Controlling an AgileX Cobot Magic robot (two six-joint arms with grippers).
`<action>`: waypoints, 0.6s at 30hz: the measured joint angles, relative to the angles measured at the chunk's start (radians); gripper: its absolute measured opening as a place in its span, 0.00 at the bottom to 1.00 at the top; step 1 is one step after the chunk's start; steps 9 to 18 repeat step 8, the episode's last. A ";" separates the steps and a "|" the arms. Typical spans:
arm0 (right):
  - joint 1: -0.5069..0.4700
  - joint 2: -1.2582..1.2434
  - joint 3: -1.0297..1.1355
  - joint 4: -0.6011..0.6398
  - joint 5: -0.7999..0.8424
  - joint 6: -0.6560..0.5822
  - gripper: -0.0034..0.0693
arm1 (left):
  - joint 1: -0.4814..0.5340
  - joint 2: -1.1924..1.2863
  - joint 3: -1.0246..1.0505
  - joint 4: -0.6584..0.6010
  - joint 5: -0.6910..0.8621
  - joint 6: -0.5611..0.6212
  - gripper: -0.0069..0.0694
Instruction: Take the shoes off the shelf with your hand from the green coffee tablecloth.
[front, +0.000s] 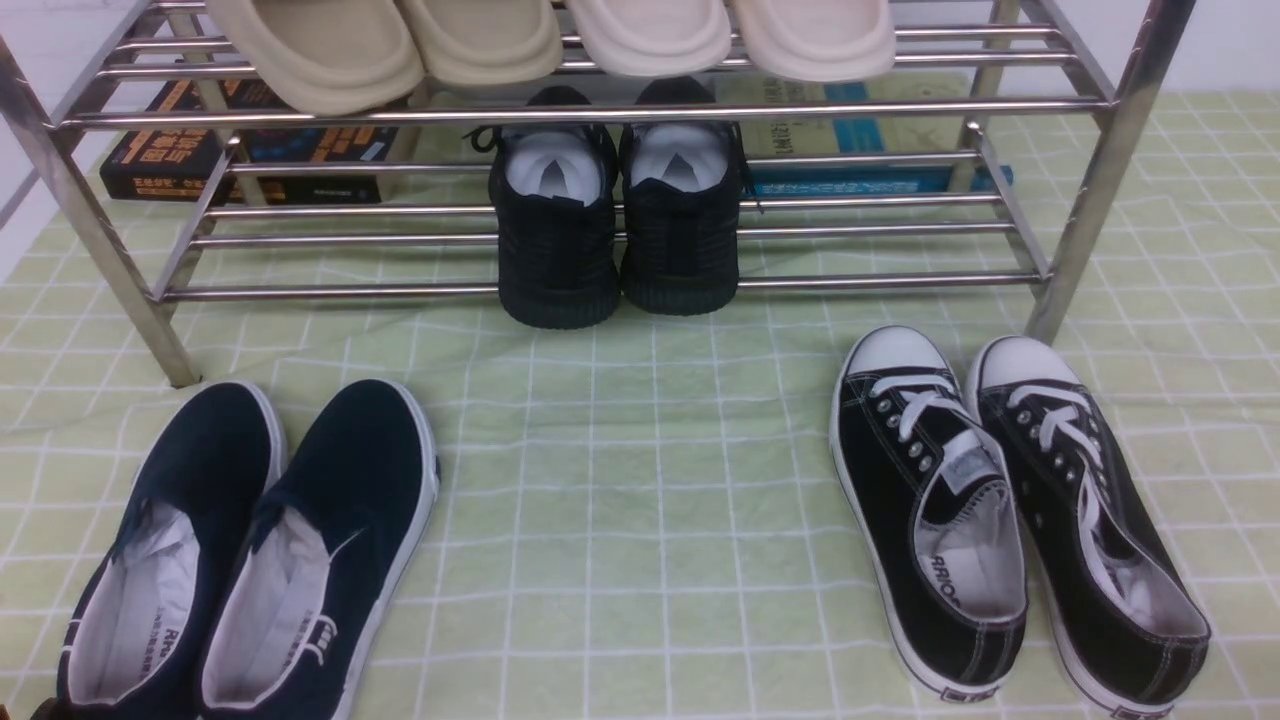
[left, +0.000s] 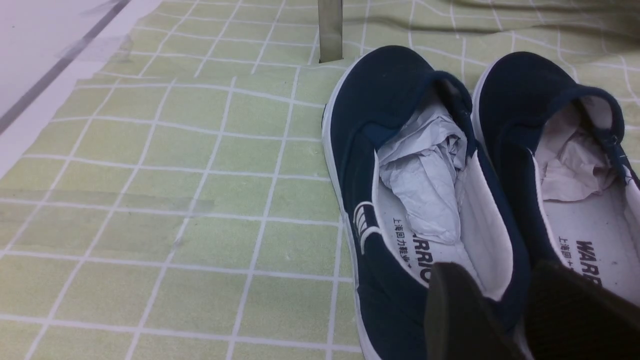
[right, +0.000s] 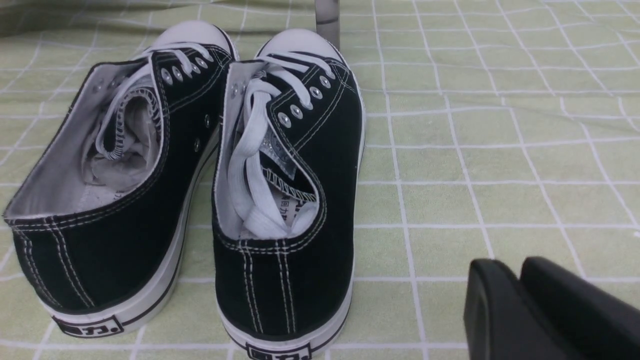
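Our right gripper (right: 520, 280) shows only in its own wrist view, as two black fingers standing close together with a narrow slit between them, holding nothing and hovering over the tablecloth (right: 500, 150) just beside the heel of the shoes (right: 200, 190), clear of them. We see our left gripper (left: 505, 300) only in the left wrist view, its two dark fingers spread apart above the heel ends of the navy slip-ons (left: 450, 190), with nothing between them; whether a finger touches the shoe rim we cannot tell. In the front view neither of our arms appears. The shoes (front: 1010, 520), black canvas with white laces and white toe caps, stand side by side on the tablecloth (front: 640, 500) on the right, toes pointing toward the shelf (front: 600, 115) and close to its right front leg. The navy slip-ons (front: 250, 550) sit on the cloth at the left, near the left front leg. On the lower tier a pair of all-black sneakers (front: 620, 230) rests with heels toward us, and beige slippers (front: 550, 40) lie across the upper bars. Behind the shelf lie some books (front: 250, 150) on the cloth.
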 joint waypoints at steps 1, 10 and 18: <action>0.000 0.000 0.000 0.000 0.000 0.000 0.19 | 0.000 0.000 0.000 0.000 0.000 0.000 0.40; 0.000 0.000 0.000 0.000 0.000 0.000 0.20 | 0.000 0.000 0.000 0.000 0.000 0.000 0.40; 0.000 0.000 0.000 0.000 0.000 0.000 0.20 | 0.000 0.000 0.000 0.000 0.000 0.000 0.40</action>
